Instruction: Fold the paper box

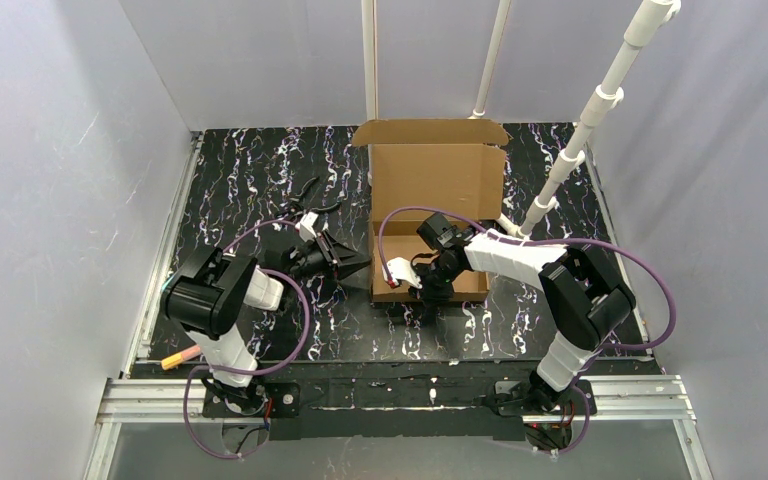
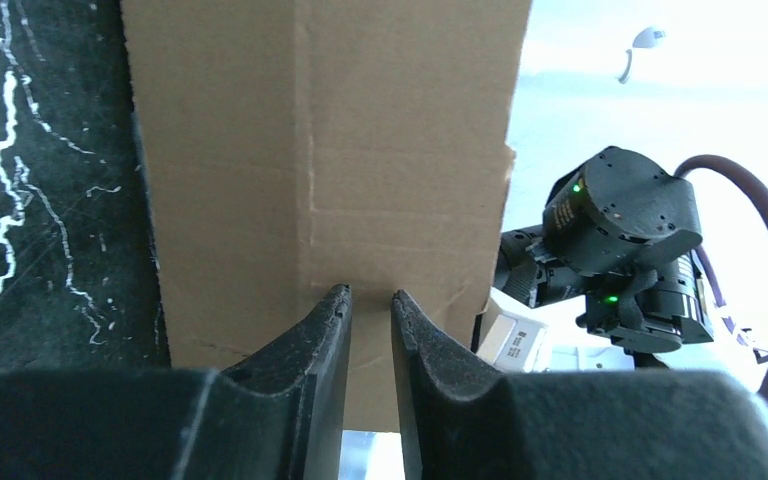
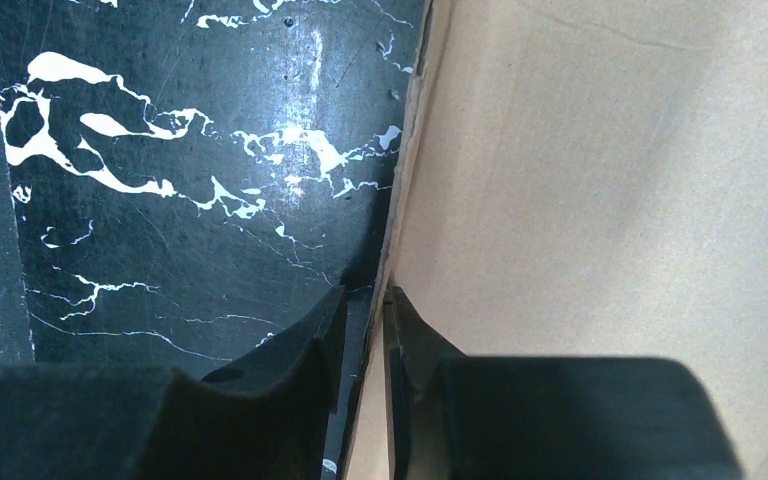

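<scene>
Currently the paper box [image 1: 405, 245] sits half-formed in the middle of the overhead view on the black marbled desk [image 1: 250, 180]. Its lid [image 1: 430, 170] stands upright toward the top of the frame and its tray lies toward the bottom. The right fingers [image 3: 305, 345] are nearly together, and the edge of a cardboard wall runs straight down into the thin gap between them, so I judge them clamped on the tray's near wall. The left fingers [image 2: 315, 345] are also close together, with a narrow slot between the tips. They sit at the lower middle of a creased brown panel, but I cannot tell whether they pinch a tab or merely touch its face.

The chief hazard is the light box sliding or swinging on the smooth-looking desk if one arm pushes while the other's hold is insecure. A hard pinch could crush or tear the thin corrugated board. It could also bend the board away from the scored crease seen in the left wrist view, leaving a wall that will not stand square. Too strong an inward push from the left could buckle the side. The two wrists are near each other and could collide.
</scene>
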`<action>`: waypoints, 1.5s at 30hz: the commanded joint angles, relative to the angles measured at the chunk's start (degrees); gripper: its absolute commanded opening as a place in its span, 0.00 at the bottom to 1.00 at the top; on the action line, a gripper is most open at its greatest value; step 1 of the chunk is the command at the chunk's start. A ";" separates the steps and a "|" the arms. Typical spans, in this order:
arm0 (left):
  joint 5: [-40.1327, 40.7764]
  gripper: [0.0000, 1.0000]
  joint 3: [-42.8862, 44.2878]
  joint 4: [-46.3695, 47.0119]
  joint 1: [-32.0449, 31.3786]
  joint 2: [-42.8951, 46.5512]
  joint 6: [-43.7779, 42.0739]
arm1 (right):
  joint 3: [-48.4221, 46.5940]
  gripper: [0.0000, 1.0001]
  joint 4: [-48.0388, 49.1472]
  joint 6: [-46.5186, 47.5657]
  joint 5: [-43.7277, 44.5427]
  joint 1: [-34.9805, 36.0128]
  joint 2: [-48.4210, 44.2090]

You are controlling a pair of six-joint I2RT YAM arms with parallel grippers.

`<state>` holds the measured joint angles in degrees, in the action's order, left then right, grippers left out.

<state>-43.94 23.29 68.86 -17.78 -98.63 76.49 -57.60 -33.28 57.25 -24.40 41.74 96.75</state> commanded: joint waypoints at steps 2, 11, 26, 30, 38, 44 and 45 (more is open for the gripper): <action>0.69 0.26 -0.92 -4.99 0.11 1.77 -5.12 | 0.21 0.29 -2.28 0.31 -1.00 0.72 2.47; 0.92 0.39 1.10 -16.26 -0.13 4.54 -11.71 | 0.12 0.29 -2.32 0.26 -1.09 0.75 2.76; 4.75 0.56 8.30 -29.48 -2.69 5.25 -18.98 | -0.06 0.29 -2.49 0.23 -0.93 1.32 3.71; 8.25 0.56 10.62 -36.55 -4.61 6.08 -22.43 | -0.05 0.29 -2.29 0.23 -0.53 1.88 3.45; 15.98 0.55 12.79 -49.51 -6.66 11.33 -28.80 | 0.15 0.27 -1.63 -0.29 0.65 5.02 3.99; 19.25 0.55 17.84 -57.81 -9.06 9.79 -33.00 | -0.35 0.27 -1.94 -0.39 1.41 6.43 4.31; 19.66 0.54 18.52 -58.73 -9.45 9.31 -33.48 | -0.32 0.27 -1.89 -0.39 1.46 6.43 4.12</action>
<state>-27.51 38.46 18.61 -25.10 -88.66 47.92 -58.98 -34.11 56.97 -21.50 46.63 97.60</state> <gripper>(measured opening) 0.550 0.272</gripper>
